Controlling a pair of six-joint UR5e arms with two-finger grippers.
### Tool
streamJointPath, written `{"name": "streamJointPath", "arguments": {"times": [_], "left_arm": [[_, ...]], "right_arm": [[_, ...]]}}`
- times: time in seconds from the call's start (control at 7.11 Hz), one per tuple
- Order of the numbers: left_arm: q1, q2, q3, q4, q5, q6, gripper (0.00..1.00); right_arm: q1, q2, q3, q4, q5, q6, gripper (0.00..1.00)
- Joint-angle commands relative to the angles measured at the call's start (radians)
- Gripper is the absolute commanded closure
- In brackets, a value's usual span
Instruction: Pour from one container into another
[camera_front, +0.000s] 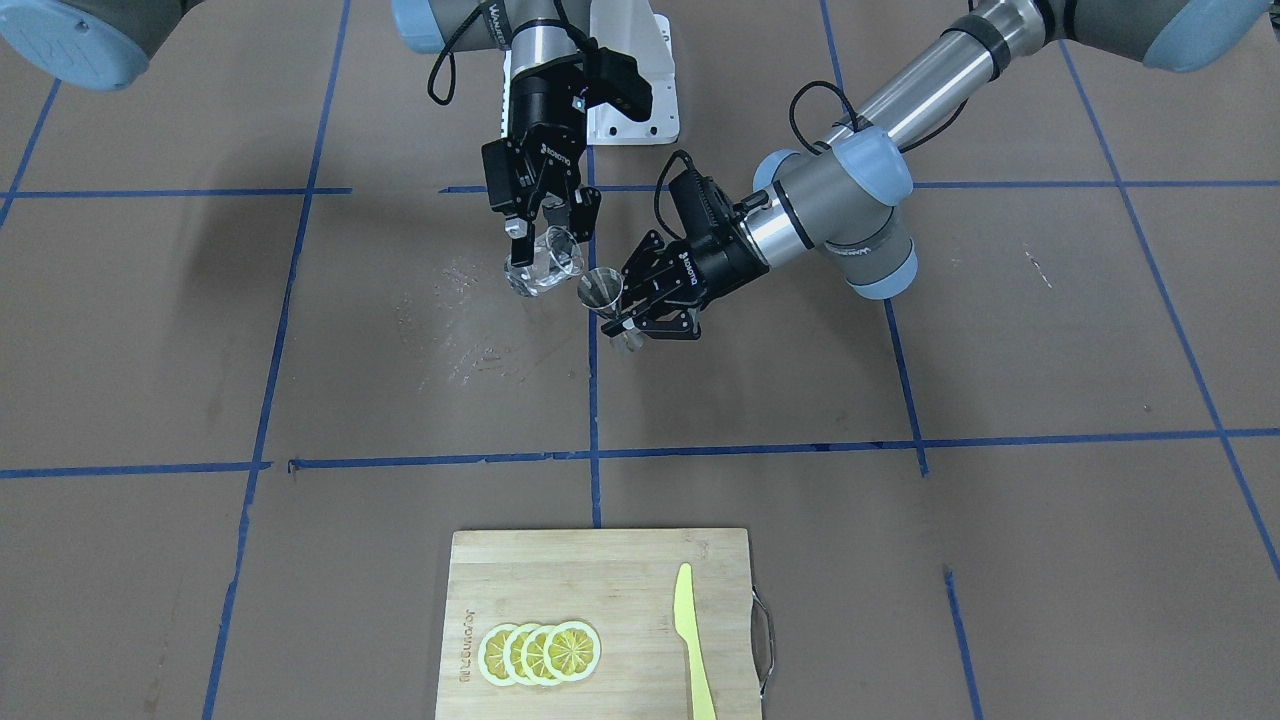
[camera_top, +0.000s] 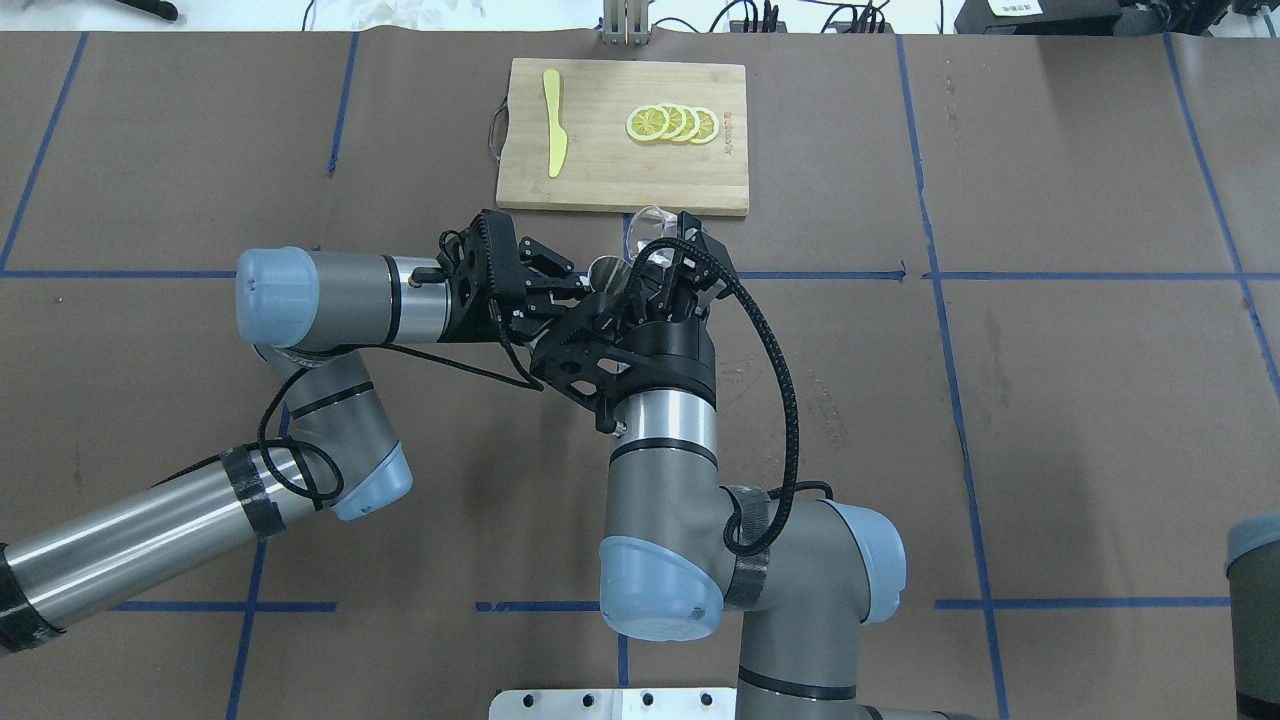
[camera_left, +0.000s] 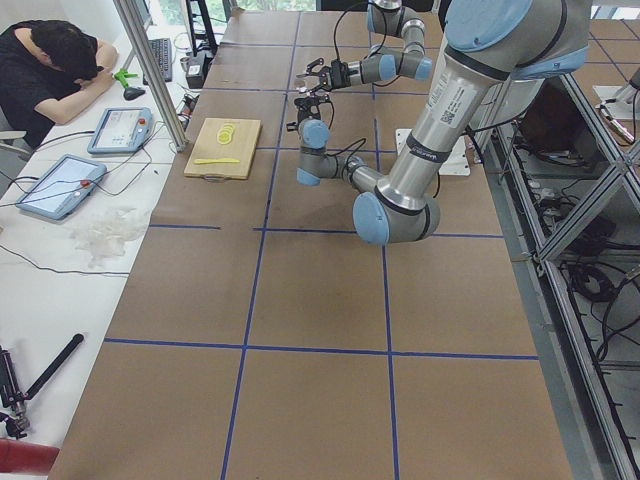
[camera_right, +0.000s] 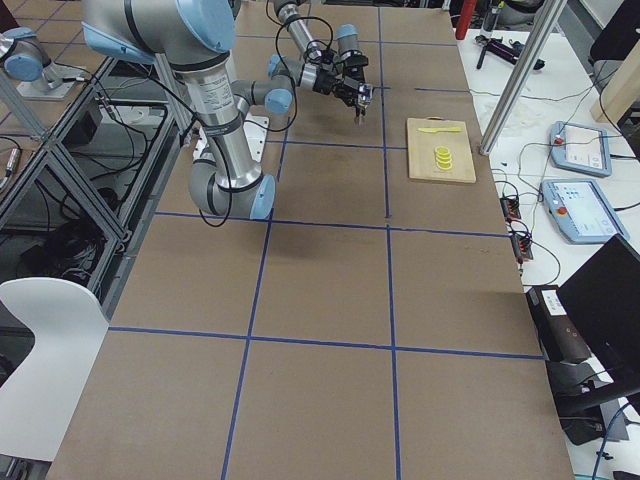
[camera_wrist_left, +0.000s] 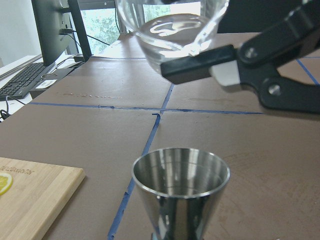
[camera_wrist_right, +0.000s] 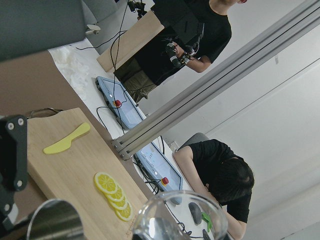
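Over the table (camera_front: 300, 350), right jaws tight on tilted glass cup (camera_front: 545, 266), left jaws apparently tight on half-hidden jigger (camera_front: 600, 289).

clear glass cup (camera_front: 545, 268), silver jigger (camera_front: 600, 290), yellow knife (camera_front: 690, 640), brown table (camera_front: 1000, 330) with blue tape grid (camera_front: 700, 451)

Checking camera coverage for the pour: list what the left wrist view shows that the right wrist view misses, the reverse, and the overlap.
Left wrist only: blue tape lines on the table and a monitor with a keyboard.
Right wrist only: the yellow knife, two people and an aluminium post.
Both: the glass, the jigger, the board and lemon.
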Motion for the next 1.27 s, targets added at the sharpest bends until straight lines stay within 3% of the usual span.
{"name": "streamJointPath", "arguments": {"times": [0.0,1.13], "left_arm": [[0.0,0.0,-0.003,-0.001,0.0,-0.001,1.0],[0.0,0.002,-0.01,-0.001,0.0,-0.001,1.0]], "right_arm": [[-0.002,0.006,-0.004,-0.009,-0.003,-0.016,1.0],[-0.002,0.006,-0.018,-0.015,-0.003,-0.086,1.0]]}}
